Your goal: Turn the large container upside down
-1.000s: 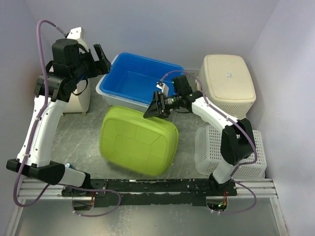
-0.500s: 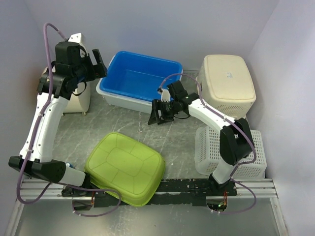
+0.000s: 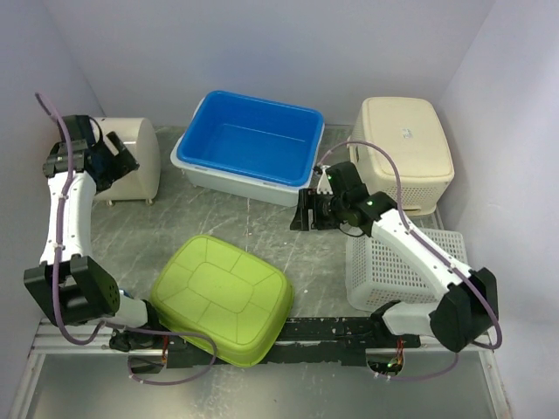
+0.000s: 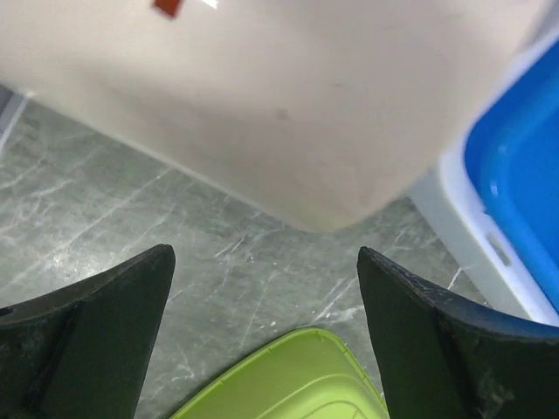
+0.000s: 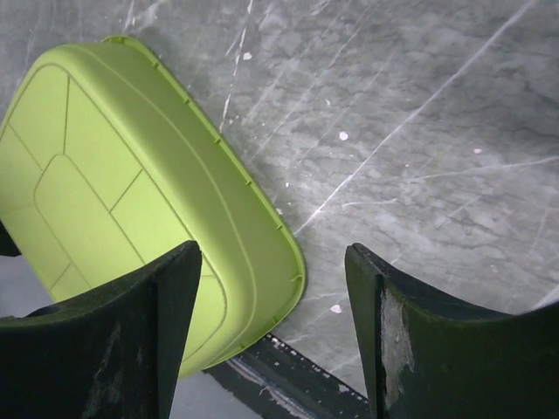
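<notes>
The large lime-green container (image 3: 222,298) lies upside down at the near edge of the table, its ribbed bottom facing up and one corner over the black rail. It also shows in the right wrist view (image 5: 131,201) and, as a corner, in the left wrist view (image 4: 288,384). My left gripper (image 3: 115,161) is open and empty at the far left, next to the cream bin. My right gripper (image 3: 303,209) is open and empty over the table's middle, well apart from the green container.
A blue tub (image 3: 249,140) nested in a white one stands at the back. A cream bin (image 3: 131,160) lies on its side at the left. An upturned cream basket (image 3: 403,148) and a white perforated basket (image 3: 397,266) stand at the right. The black rail (image 3: 332,330) runs along the front.
The green container has gone from tilted in the middle to lying upside down at the near edge. My left gripper has pulled back to the far left; my right gripper has moved right.
</notes>
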